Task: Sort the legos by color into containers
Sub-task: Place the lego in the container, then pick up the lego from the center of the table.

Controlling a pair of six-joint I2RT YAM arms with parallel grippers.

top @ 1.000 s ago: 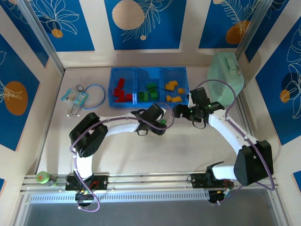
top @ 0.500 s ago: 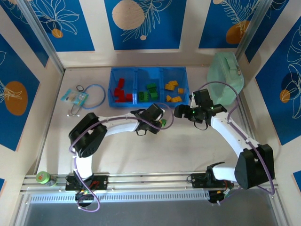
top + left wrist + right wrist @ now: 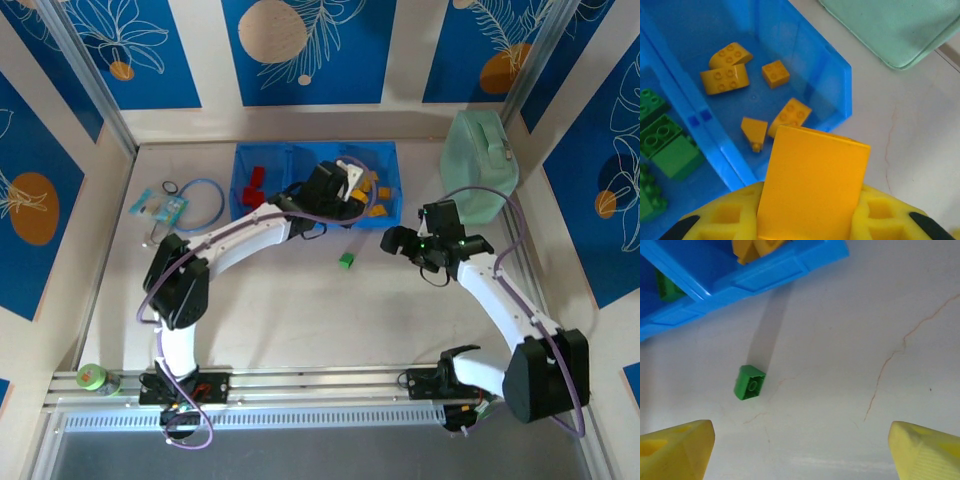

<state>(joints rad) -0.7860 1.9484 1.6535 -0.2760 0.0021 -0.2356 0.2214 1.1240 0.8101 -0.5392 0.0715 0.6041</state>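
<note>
Pale cracked desk (image 3: 300,320). Blue tray (image 3: 238,200) under left end effector (image 3: 355,185). Loose green brick (image 3: 346,260) just left of right end effector (image 3: 392,240), mint case (image 3: 480,160) beyond it. Stethoscope (image 3: 205,200) and packet (image 3: 160,206) far left.

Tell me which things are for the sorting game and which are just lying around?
For the job: blue tray, red bricks, held yellow brick, loose green brick.
Just lying about: mint-green case, blue stethoscope, green-lidded jar.

yellow brick (image 3: 812,185) cut off, tray (image 3: 839,92) cropped
</note>
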